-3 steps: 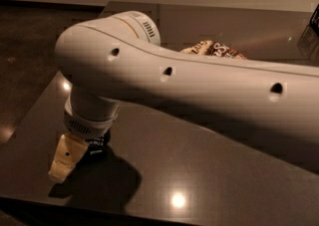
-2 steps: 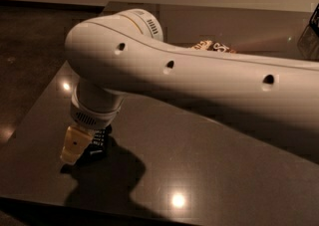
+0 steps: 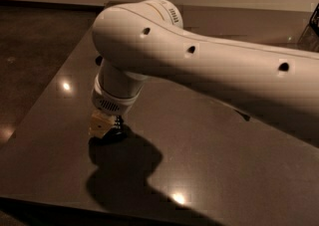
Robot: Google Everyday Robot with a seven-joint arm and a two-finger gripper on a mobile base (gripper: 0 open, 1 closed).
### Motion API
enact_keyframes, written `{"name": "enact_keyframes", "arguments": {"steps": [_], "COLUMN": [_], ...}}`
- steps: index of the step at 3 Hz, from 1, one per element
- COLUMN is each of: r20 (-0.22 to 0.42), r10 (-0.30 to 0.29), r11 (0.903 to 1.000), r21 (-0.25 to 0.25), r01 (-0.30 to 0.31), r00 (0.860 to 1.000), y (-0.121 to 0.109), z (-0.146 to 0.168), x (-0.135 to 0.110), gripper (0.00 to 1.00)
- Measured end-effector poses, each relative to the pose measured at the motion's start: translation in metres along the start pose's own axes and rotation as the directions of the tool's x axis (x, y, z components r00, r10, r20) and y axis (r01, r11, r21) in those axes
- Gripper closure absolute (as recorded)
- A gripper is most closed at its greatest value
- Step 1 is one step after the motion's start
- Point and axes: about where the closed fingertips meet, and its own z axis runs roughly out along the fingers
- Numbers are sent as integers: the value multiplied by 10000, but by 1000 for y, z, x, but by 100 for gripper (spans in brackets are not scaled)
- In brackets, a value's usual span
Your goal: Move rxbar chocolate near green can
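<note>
My gripper (image 3: 103, 126) hangs below the white wrist of my arm (image 3: 209, 65), low over the left part of the dark table (image 3: 214, 155), right at its surface. A small dark shape (image 3: 118, 126) sits right beside the gripper; I cannot tell whether it is the rxbar chocolate. The green can is hidden or out of view; my thick white arm blocks most of the table's far side.
The table's left edge (image 3: 50, 90) runs fairly near the gripper and its front edge along the bottom of the view, with dark floor (image 3: 35, 36) beyond. A dark object (image 3: 314, 21) stands at the far right edge of the view. My arm casts a large shadow (image 3: 124, 170) in front of the gripper.
My arm and gripper have shifted to the right and slightly farther back over the table. The chip bag seen behind the arm earlier is now hidden by it.
</note>
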Motion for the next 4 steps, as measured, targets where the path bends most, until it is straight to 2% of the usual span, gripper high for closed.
{"name": "enact_keyframes", "arguments": {"steps": [1, 2, 4], "r20": [-33, -14, 120], "r10": [-310, -615, -898], "r11": [9995, 9980, 9925], "r21": [7, 176, 843], "r01": [310, 615, 884], "r00": [9995, 9981, 9959], "y": [-3, -13, -51], "z": [-6, -16, -24], "x": [3, -10, -55], "gripper": [95, 100, 100]}}
